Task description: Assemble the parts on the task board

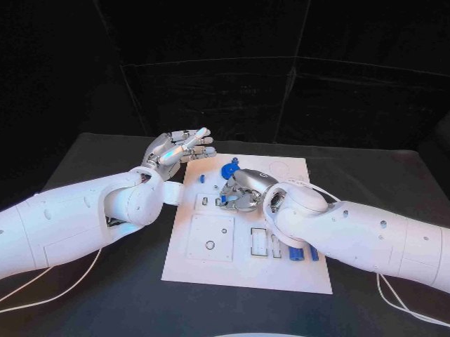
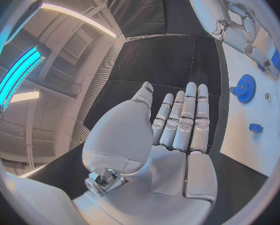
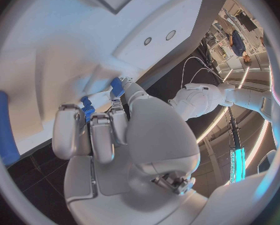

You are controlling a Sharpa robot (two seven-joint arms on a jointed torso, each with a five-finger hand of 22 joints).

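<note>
The white task board (image 1: 247, 270) lies in the middle of the black table. On its far part lie a blue gear (image 1: 229, 169) (image 2: 244, 88) and a small blue block (image 1: 203, 178) (image 2: 256, 128). My right hand (image 1: 247, 191) (image 3: 109, 130) is low over the board's middle, fingers curled around a small blue part (image 3: 117, 86) at their tips. My left hand (image 1: 179, 151) (image 2: 177, 130) hovers by the board's far left corner, fingers straight and together, holding nothing. Two blue bars (image 1: 295, 253) stand in slots near my right forearm.
The board has a square recessed plate (image 1: 210, 239) and several narrow slots (image 1: 259, 242) on its near half. White cables trail across the table at the near left (image 1: 43, 295) and near right (image 1: 407, 309). Black tabletop surrounds the board.
</note>
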